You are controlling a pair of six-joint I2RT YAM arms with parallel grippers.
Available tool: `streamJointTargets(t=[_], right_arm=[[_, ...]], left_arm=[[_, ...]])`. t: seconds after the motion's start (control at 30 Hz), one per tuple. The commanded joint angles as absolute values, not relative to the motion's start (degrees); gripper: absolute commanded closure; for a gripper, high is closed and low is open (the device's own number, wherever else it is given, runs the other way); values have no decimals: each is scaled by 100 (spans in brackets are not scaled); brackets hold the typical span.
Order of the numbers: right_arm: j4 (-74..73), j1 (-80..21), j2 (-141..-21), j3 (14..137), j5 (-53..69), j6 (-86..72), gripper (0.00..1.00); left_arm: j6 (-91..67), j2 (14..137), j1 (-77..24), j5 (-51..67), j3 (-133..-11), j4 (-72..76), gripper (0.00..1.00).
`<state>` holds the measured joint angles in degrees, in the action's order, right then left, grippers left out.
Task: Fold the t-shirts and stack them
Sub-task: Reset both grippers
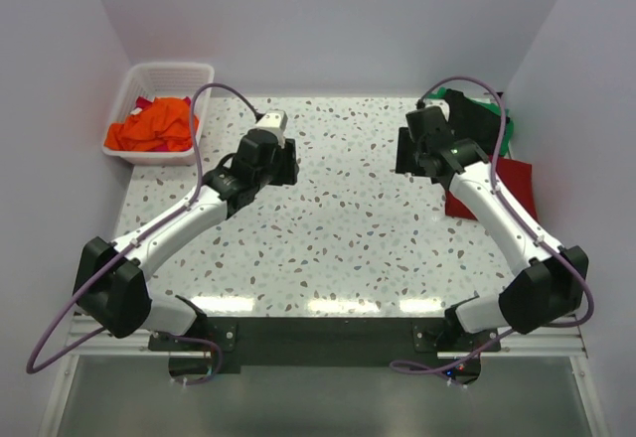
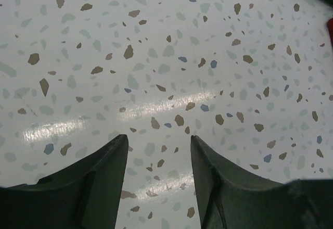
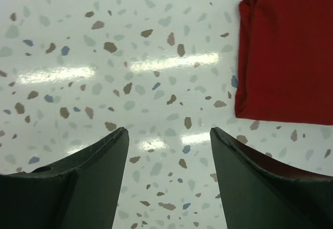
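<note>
Left gripper (image 2: 157,140) jaws apart, empty | right gripper (image 3: 169,131) jaws apart, empty | dark red t-shirt (image 3: 286,52) lies folded nearby.

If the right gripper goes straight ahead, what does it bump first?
Probably the bare speckled table. The folded dark red t-shirt lies to one side of where the right gripper points.

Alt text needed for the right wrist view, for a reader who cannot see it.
A folded dark red t-shirt lies flat on the speckled table, at the upper right of the frame. The right gripper hangs above the tabletop to its left, jaws open and empty.
</note>
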<state>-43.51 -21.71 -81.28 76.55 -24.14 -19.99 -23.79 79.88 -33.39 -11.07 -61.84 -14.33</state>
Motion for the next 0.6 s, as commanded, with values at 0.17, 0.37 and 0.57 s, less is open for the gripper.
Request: streamJointTargets(t=[0.17,0.37,0.57], right_arm=[[-4025,-2628,-7752,7620,-1837,-2259,32],[-3894,-2900,-7813,7594,-1933,-2294,32],[-3806,-2979,-7919,7655,-2013,-2215,32]], left_arm=[[-2575,7910,-3287,-1160,-6108,-1134,44],[-2575,7901,-3287,-1195,-6056,-1073,44],[-2584,7945,-3287,-1213,-6021,-984,44]])
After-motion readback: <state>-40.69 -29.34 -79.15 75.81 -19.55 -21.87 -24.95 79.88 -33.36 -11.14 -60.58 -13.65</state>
